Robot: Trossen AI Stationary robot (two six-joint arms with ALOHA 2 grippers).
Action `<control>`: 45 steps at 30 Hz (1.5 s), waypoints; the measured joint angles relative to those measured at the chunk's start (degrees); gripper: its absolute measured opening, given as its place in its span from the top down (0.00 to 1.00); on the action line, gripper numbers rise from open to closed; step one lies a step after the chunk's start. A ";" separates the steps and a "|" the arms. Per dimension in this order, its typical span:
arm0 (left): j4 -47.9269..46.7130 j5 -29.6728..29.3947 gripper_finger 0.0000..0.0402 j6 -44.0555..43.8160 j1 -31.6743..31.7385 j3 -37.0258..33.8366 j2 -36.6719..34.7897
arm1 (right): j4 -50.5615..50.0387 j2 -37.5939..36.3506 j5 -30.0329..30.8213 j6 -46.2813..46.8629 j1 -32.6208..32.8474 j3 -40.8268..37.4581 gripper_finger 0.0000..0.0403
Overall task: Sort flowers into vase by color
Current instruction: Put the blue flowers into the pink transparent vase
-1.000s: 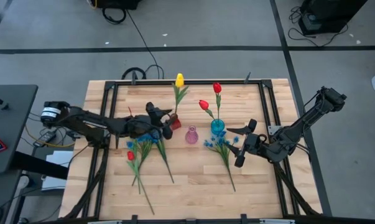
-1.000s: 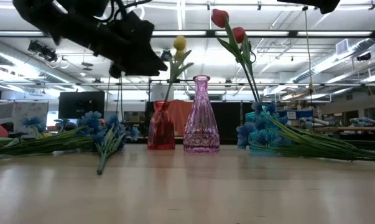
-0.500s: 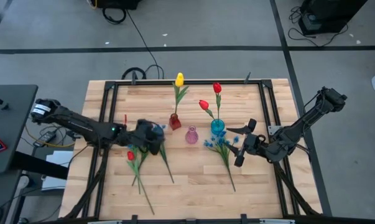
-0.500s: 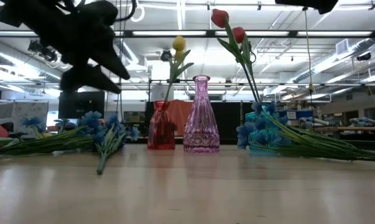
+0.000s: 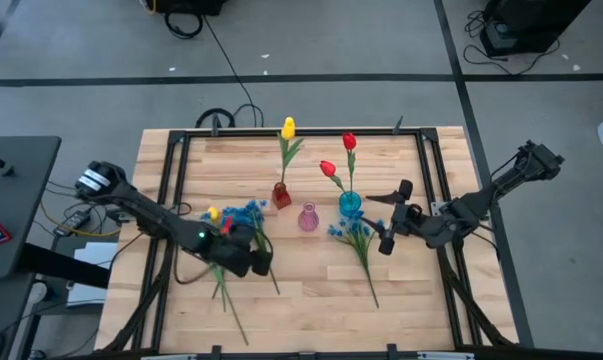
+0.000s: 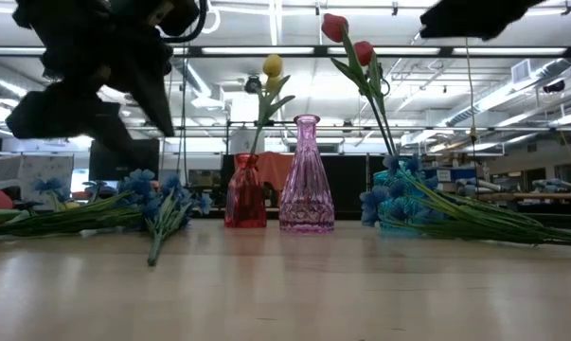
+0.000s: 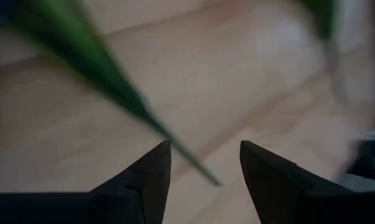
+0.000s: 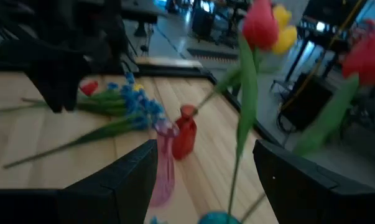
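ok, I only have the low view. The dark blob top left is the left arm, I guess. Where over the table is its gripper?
Observer: The high view puts the left gripper above the loose flowers lying on the table's left half, nearer the front edge than the red vase.
Operator: Holding anything?
Observer: No. Its wrist view shows the fingers apart, with a green stem running down towards the gap, not clamped.
Operator: And the right one?
Observer: The right gripper is open and empty, just to the right of the teal vase.
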 joint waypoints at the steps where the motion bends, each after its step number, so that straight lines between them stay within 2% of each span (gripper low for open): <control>1: -3.45 -0.47 0.51 -0.94 -0.12 2.19 1.63 | -2.20 -0.02 -0.01 1.52 -0.14 0.00 0.31; 5: -15.93 -3.20 0.51 -4.44 -0.18 10.00 8.50 | -9.14 1.26 -1.72 6.54 -0.96 0.00 0.31; 8: -20.19 -3.40 0.51 -5.94 0.83 13.44 13.06 | -10.94 2.23 -3.52 7.78 -1.06 -0.01 0.31; 13: -19.44 -2.60 0.51 -11.31 3.33 14.18 18.44 | -11.23 2.76 -5.91 7.70 -0.99 0.00 0.31; 19: -17.57 0.36 0.51 -11.91 5.11 14.22 22.04 | -11.76 2.78 -11.49 6.64 -0.91 0.00 0.31; 22: -17.86 0.11 0.52 -11.96 5.13 14.35 22.55 | -11.79 2.78 -14.00 6.18 -0.91 0.00 0.31; 25: -18.81 -0.02 0.56 -11.98 5.11 14.35 22.55 | -11.68 2.78 -15.62 6.03 -0.91 -0.09 0.31; 32: -19.98 -0.15 0.80 -12.01 5.09 14.24 22.59 | -9.05 2.78 -16.90 5.16 -0.91 -3.51 0.31; 36: -20.41 -0.38 0.90 -11.54 5.09 14.22 22.58 | -9.00 2.78 -17.51 5.65 -0.91 -4.13 0.31; 41: -22.22 -3.31 0.93 -8.53 5.11 14.18 20.85 | -9.02 2.73 -17.44 5.32 -0.91 -4.20 0.31; 45: -28.56 -8.38 0.91 -5.63 4.81 16.00 15.87 | -9.08 2.03 -17.48 4.72 -1.16 -4.20 0.31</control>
